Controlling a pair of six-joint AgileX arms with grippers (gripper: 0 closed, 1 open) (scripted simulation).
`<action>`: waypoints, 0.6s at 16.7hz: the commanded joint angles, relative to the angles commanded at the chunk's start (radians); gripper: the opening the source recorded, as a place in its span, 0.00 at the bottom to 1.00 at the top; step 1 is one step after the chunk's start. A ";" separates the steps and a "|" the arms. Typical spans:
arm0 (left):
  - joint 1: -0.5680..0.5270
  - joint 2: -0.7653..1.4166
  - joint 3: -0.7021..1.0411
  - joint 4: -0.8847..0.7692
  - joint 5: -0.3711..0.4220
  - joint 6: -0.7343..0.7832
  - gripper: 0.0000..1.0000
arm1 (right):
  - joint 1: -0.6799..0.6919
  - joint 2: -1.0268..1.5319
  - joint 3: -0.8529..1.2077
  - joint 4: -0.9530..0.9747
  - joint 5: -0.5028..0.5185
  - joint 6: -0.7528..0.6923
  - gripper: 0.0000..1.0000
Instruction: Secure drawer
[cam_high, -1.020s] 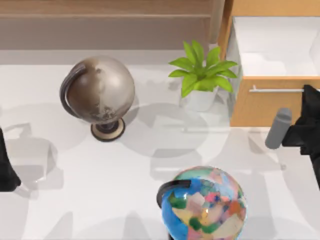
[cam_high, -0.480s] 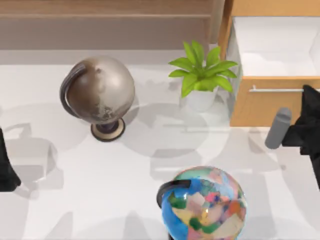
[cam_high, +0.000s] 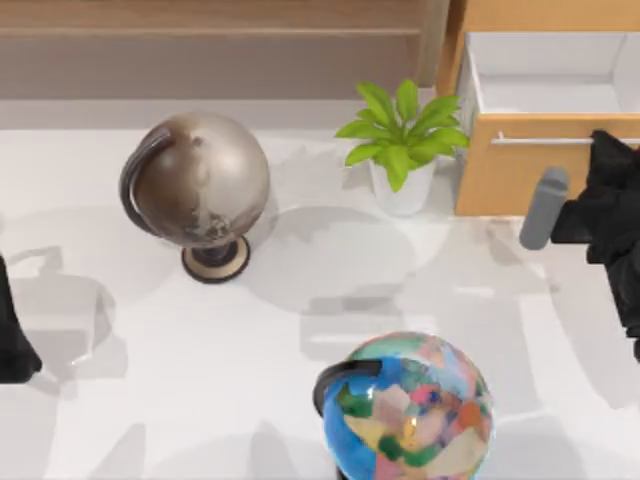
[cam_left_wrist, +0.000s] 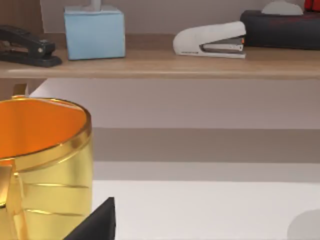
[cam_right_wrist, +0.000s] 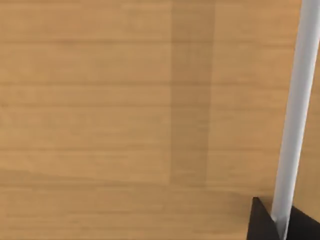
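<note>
Scanning the top view from 9 o'clock to 3 o'clock: the left gripper (cam_high: 15, 340) sits parked at the 9 o'clock edge of the white table (cam_high: 150, 400), and whether its fingers are spread or pressed together cannot be told; its wrist view takes in a shiny gold cup with an orange interior (cam_left_wrist: 45, 165) and a long brown wooden ledge (cam_left_wrist: 160, 62) carrying a pale blue box (cam_left_wrist: 94, 31) and a white stapler (cam_left_wrist: 210, 40). Toward 10 o'clock stands a grey-brown metallic globe on a round base (cam_high: 200, 185), at 6 o'clock a multicoloured patchwork globe (cam_high: 415, 405), and at 1 o'clock a green leafy plant in a white pot (cam_high: 402, 145). At 2 o'clock, the boxy drawer with a light orange-brown wooden front panel (cam_high: 520, 170) has retreated toward 12 o'clock compared with half a second ago: less of its white interior is exposed, and the potted plant has shifted with it. The right gripper (cam_high: 610, 195), at 3 o'clock, has advanced against the thin silver bar handle (cam_high: 545, 140); its finger state cannot be told. Judgement: closing is under way but incomplete, since part of the cavity remains open.
</note>
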 joint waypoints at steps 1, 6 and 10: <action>0.000 0.000 0.000 0.000 0.000 0.000 1.00 | -0.006 0.007 0.021 -0.015 -0.006 0.000 0.00; 0.000 0.000 0.000 0.000 0.000 0.000 1.00 | -0.008 0.011 0.036 -0.029 -0.010 0.003 0.00; 0.000 0.000 0.000 0.000 0.000 0.000 1.00 | -0.018 0.031 0.095 -0.060 -0.019 0.002 0.00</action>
